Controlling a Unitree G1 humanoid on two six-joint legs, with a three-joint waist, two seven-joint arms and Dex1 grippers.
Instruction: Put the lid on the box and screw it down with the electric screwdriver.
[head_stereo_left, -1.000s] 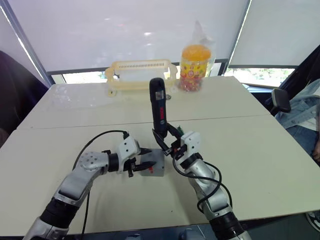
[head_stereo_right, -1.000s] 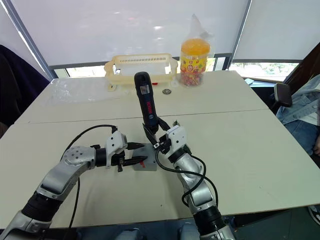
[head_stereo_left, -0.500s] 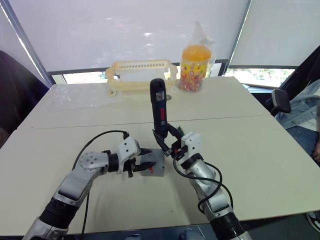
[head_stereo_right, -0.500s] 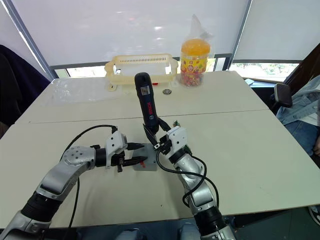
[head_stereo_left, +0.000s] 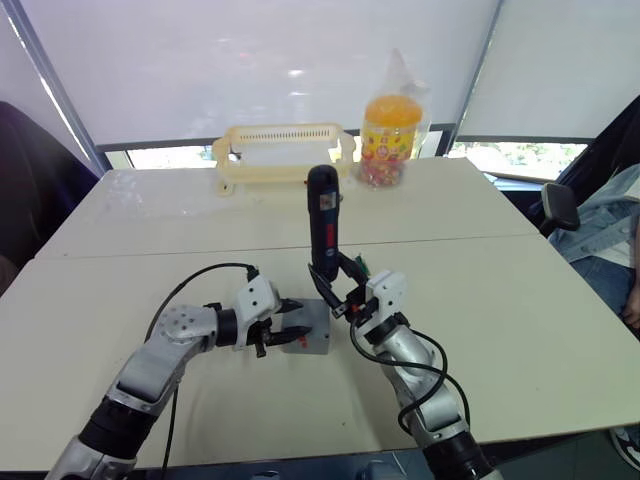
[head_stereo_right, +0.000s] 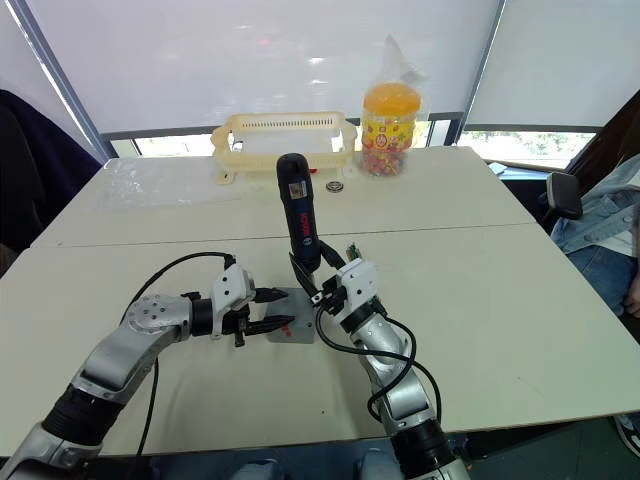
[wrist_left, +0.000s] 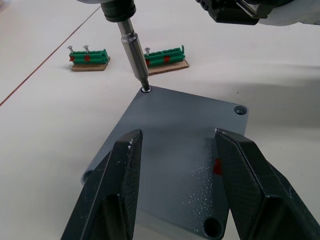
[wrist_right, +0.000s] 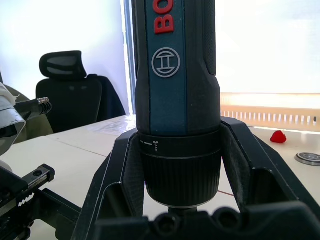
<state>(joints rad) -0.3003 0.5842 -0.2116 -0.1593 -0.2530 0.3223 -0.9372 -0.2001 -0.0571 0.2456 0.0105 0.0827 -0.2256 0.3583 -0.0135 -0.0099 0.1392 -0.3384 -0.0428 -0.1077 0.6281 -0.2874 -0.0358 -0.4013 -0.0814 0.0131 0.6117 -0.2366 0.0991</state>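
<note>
The grey lid (wrist_left: 180, 145) lies on top of the grey box (head_stereo_left: 308, 330) in the middle of the near table. My left gripper (head_stereo_left: 288, 320) is open, its two fingers (wrist_left: 120, 180) spread just above the lid's sides. My right gripper (head_stereo_left: 342, 296) is shut on the black electric screwdriver (head_stereo_left: 322, 225), which stands nearly upright. The screwdriver's metal bit (wrist_left: 135, 50) rests in the screw hole at one corner of the lid. Other corner holes (wrist_left: 241, 109) show open.
Two green screw holders (wrist_left: 90, 55) lie on the table beyond the box. A cream basket (head_stereo_left: 285, 150), a jar of sweets (head_stereo_left: 390, 130) and a small round disc (head_stereo_right: 334, 185) stand at the far table's back. A chair and a person's sleeve (head_stereo_left: 612, 215) are at the right.
The screwdriver's top has swung slightly right, so it stands more upright, and my right wrist has shifted with it. The left gripper and the box have stayed put.
</note>
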